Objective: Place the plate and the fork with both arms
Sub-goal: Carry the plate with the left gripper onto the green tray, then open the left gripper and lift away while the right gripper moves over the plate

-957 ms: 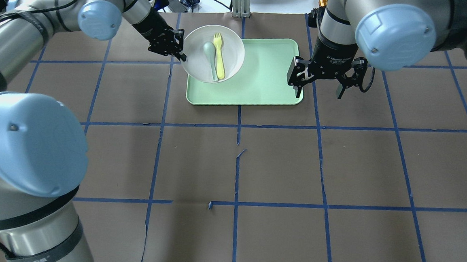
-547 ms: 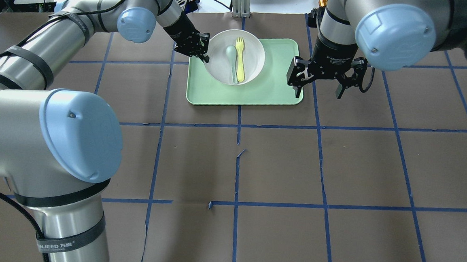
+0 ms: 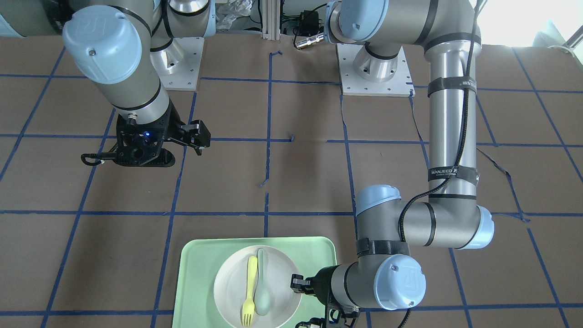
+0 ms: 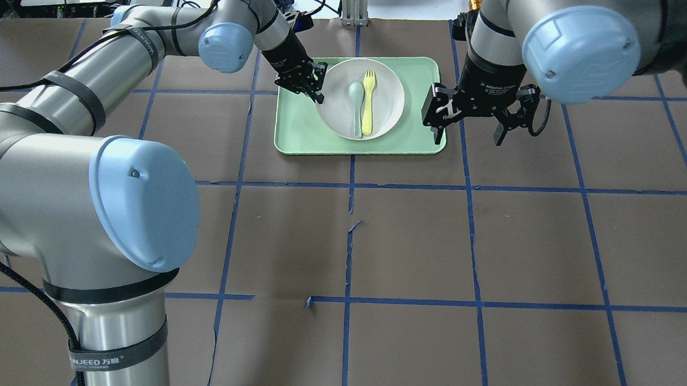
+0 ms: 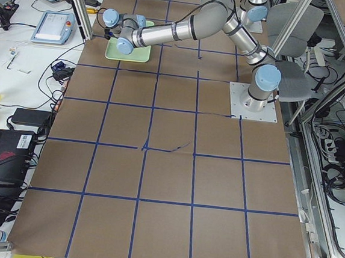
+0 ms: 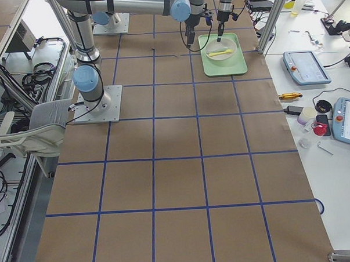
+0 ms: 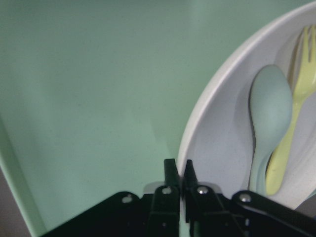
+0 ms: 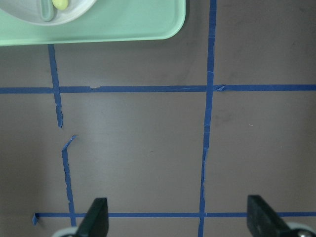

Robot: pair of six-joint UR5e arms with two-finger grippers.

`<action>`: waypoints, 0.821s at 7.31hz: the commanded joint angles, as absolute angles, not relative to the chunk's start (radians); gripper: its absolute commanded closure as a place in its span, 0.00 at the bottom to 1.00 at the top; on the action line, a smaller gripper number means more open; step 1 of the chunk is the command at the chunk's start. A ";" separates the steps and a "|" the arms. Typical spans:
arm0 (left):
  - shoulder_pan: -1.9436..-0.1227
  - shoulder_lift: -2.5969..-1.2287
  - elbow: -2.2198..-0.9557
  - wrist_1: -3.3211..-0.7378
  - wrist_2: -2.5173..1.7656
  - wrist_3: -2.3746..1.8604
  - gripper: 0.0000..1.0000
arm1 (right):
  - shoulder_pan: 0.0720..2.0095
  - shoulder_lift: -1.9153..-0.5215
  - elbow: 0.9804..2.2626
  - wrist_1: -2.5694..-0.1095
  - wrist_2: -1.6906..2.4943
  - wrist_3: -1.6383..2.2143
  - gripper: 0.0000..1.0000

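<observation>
The off-white plate [image 4: 385,91] is over the middle of the mint-green tray [image 4: 409,140]. The pale-yellow fork [image 4: 368,102] lies in it beside a grey-green spoon [image 4: 356,107]. My left gripper [image 4: 317,93] is shut on the plate's left rim; the left wrist view shows its fingers [image 7: 170,180] pinched on the rim of the plate [image 7: 217,143], with the fork [image 7: 291,98] inside. I cannot tell whether the plate rests on the tray. My right gripper [image 4: 470,128] is open and empty, just right of the tray's right edge. The front view shows the plate [image 3: 280,273] and fork [image 3: 250,287].
The tray [image 3: 200,273] sits at the far middle of the brown table marked with blue tape lines. In the right wrist view the tray corner [image 8: 123,24] is at the top and the open gripper [image 8: 177,219] hangs over bare table. Cables and devices lie beyond the far edge.
My left arm has carried the plate, with fork and spoon, rightward from the tray's far-left corner to over its middle. The right arm has not moved.
</observation>
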State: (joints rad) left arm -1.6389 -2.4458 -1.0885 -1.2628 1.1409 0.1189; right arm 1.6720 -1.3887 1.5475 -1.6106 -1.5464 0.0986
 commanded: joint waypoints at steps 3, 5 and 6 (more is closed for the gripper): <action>-1.643 -2.438 -1.091 -1.191 1.160 0.114 0.00 | 1.672 -1.364 1.534 -1.647 -1.546 0.095 0.00; -1.637 -2.351 -1.106 -1.213 1.332 0.112 0.00 | 1.674 -1.333 1.523 -1.844 -1.542 0.110 0.00; -1.634 -2.285 -1.129 -1.318 1.421 0.112 0.00 | 1.674 -1.292 1.490 -1.905 -1.539 0.121 0.00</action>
State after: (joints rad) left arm -1.6374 -2.3586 -1.1064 -1.2312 1.2998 0.1125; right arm 1.6734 -1.3343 1.5195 -1.8124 -1.5416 0.1104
